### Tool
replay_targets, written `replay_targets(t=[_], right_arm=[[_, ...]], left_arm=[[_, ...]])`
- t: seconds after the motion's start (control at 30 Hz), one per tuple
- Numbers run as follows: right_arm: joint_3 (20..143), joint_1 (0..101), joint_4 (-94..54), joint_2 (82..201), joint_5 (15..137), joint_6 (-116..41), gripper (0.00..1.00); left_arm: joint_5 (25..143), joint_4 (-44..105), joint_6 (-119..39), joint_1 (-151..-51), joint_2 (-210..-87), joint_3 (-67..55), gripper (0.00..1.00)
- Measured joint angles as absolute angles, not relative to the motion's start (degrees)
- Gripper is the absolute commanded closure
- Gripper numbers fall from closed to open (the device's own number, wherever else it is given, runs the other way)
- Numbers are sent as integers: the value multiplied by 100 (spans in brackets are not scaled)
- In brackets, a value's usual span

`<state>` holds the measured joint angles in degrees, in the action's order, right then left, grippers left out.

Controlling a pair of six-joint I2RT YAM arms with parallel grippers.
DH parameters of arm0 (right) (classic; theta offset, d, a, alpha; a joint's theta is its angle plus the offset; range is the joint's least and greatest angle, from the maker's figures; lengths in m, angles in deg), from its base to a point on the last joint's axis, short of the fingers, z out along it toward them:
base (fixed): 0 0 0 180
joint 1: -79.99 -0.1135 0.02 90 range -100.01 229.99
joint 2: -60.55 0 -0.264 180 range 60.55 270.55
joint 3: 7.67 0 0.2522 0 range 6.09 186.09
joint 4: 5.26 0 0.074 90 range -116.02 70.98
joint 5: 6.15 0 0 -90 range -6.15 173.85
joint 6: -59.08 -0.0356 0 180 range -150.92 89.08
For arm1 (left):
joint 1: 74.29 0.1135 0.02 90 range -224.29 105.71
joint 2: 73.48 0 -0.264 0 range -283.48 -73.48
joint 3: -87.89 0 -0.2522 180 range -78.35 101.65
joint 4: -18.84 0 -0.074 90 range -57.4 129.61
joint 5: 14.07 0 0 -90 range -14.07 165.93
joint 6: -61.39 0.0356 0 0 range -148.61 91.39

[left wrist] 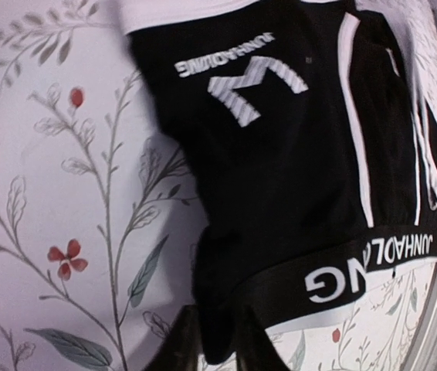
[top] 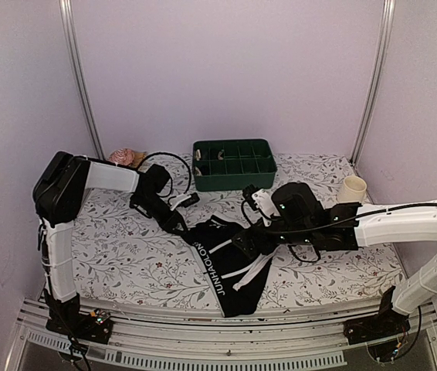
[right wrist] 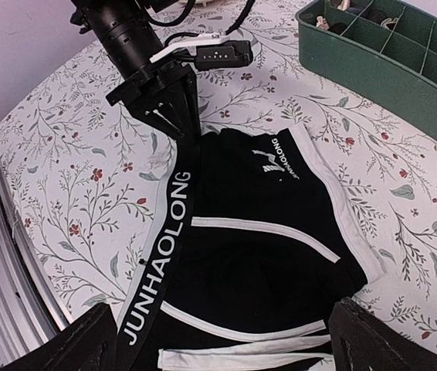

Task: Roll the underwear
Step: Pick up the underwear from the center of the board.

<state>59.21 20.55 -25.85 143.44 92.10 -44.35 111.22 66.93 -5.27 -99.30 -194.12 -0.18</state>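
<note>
One pair of underwear (top: 230,270), black with white stripes and white waistband lettering, lies spread on the flowered cloth at front centre. My left gripper (left wrist: 217,325) is closed on the far corner of the underwear (left wrist: 280,178) at its waistband, with black fabric pinched between the fingers. In the right wrist view the left gripper (right wrist: 174,116) meets that corner of the underwear (right wrist: 257,263). My right gripper (right wrist: 226,344) hovers over the garment's middle, jaws wide apart and holding nothing. From above, the left gripper (top: 181,226) and right gripper (top: 245,243) flank the garment's far end.
A green divided bin (top: 234,164) stands at the back centre. A cream cup (top: 351,188) sits at the back right and a pink object (top: 126,157) at the back left. The table's metal front rail (top: 226,344) runs just below the garment.
</note>
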Motion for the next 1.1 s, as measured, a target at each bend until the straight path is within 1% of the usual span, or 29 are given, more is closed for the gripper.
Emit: replay_targets(t=[0.03, 0.07, 0.2, 0.3, 0.47, 0.57, 0.63, 0.73, 0.87, 1.0, 1.1], right_arm=[[5917, 2055, -2583, 14344, 9219, -4427, 2], [5914, 2055, -2581, 14342, 9232, -4414, 2], [5908, 2055, -2579, 14342, 9282, -4313, 1], [5908, 2075, -2579, 14344, 9324, -4217, 1], [5908, 2169, -2575, 14336, 9398, -4116, 1], [5873, 2248, -2518, 14233, 9448, -3998, 1], [5794, 2309, -2400, 14102, 9457, -3872, 1], [5635, 2425, -2087, 13964, 9468, -3605, 1], [5615, 2779, -1663, 14076, 9350, -3225, 1], [5969, 3183, -1499, 14567, 9166, -3041, 1], [6430, 3435, -1497, 15020, 8753, -3002, 1]], left_arm=[[11102, 6695, -543, -9937, -19414, -29, 99], [11081, 6702, -545, -9946, -19414, -38, 100], [10923, 6746, -552, -9998, -19414, -5, 100], [10593, 6864, -545, -10092, -19414, 148, 100], [9367, 6802, -298, -10392, -19318, 605, 100], [8694, 6623, 148, -10674, -18890, 625, 100], [8442, 6459, 467, -10914, -18437, 458, 100], [8250, 6092, 963, -11286, -17668, -129, 100], [8073, 5576, 1588, -11751, -16877, -1406, 100], [8034, 5266, 2117, -12123, -16549, -2540, 100], [8014, 5063, 2428, -12416, -16448, -3172, 100]])
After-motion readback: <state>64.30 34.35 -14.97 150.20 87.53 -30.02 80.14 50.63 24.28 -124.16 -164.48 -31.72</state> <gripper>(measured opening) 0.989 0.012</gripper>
